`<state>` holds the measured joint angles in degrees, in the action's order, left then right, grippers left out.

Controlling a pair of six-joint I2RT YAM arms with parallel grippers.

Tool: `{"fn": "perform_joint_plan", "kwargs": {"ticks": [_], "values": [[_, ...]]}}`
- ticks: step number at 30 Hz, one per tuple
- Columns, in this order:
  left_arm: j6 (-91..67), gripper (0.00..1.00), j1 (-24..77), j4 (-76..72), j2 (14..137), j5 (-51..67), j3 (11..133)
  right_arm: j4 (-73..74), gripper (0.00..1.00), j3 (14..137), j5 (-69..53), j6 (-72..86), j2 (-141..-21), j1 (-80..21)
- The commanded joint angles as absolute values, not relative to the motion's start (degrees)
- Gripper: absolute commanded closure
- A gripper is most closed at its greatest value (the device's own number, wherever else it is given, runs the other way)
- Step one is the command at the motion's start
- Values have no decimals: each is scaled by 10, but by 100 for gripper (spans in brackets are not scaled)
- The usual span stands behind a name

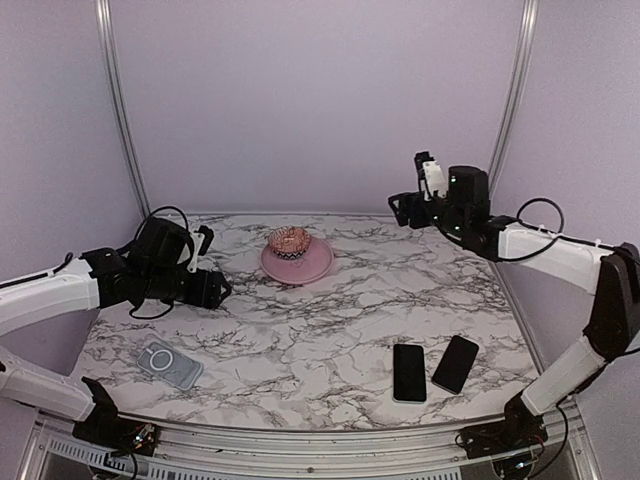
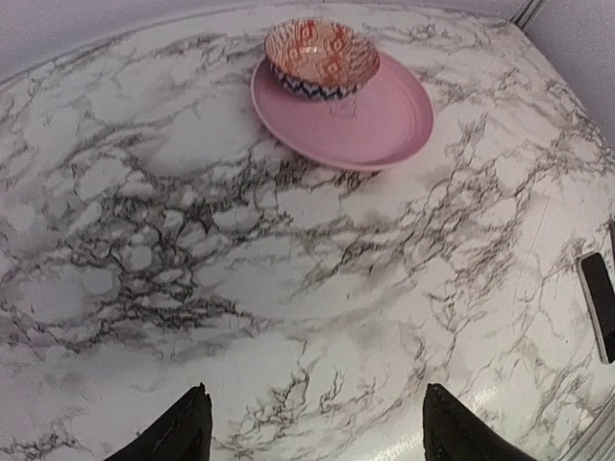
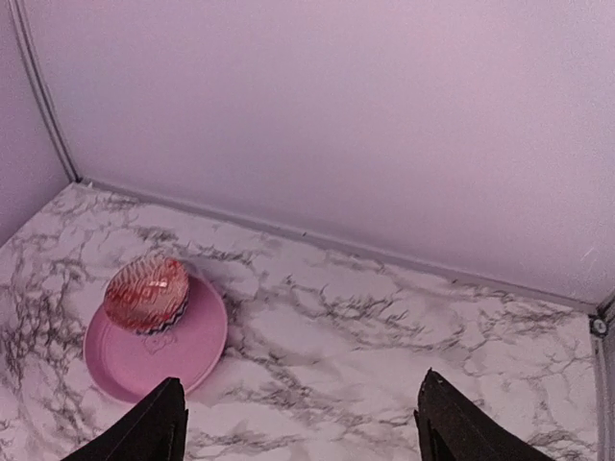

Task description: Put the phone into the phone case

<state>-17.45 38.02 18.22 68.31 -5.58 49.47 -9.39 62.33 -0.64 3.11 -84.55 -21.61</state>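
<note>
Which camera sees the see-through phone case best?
The top camera: the phone case lies whole and unblocked on the table, at its near left. Neither wrist camera shows it at all.

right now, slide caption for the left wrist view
Open left hand over marble table; patterned bowl on pink plate.

Phone (image 2: 598, 305) cut by right edge, both wrist views' jaws cropped at bottom

Arms: we see white shells with black joints on left arm (image 1: 45, 297) and right arm (image 1: 550, 252) | Cable: black cable (image 1: 541, 201) looping off right arm | left gripper (image 2: 312, 432): dark tapered fingers (image 2: 187, 427) | Right wrist: small white block (image 1: 433, 178)
</note>
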Motion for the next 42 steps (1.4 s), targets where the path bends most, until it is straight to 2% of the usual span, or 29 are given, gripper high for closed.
{"fn": "perform_joint_plan", "kwargs": {"ticks": [1, 3, 7, 9, 11, 15, 19, 26, 31, 37, 42], "values": [[-280, 22, 395, 298, 647, -85, 422, 209, 20, 693, 117, 42, -941, -347], [-337, 21, 396, 281, 609, -117, 384, 251, 19, 711, 158, 57, -974, -400], [-363, 37, 397, 270, 556, -95, 333, 279, 18, 723, 180, 72, -1017, -477], [-361, 46, 400, 290, 582, -34, 324, 280, 18, 724, 178, 79, -1030, -492], [-369, 47, 427, 295, 619, -7, 323, 275, 18, 723, 170, 86, -1039, -498], [-366, 47, 458, 319, 676, -18, 338, 263, 18, 720, 157, 87, -1042, -500], [-388, 59, 460, 354, 684, -46, 353, 264, 18, 721, 158, 79, -1042, -500], [-420, 60, 462, 378, 633, -71, 350, 257, 18, 731, 146, 63, -1056, -501], [-429, 60, 463, 403, 642, -69, 350, 262, 18, 744, 145, 52, -1066, -500], [-429, 69, 463, 432, 662, -102, 364, 266, 17, 741, 147, 42, -1062, -500], [-424, 70, 463, 429, 693, -88, 367, 263, 17, 737, 148, 36, -1059, -500]]}}
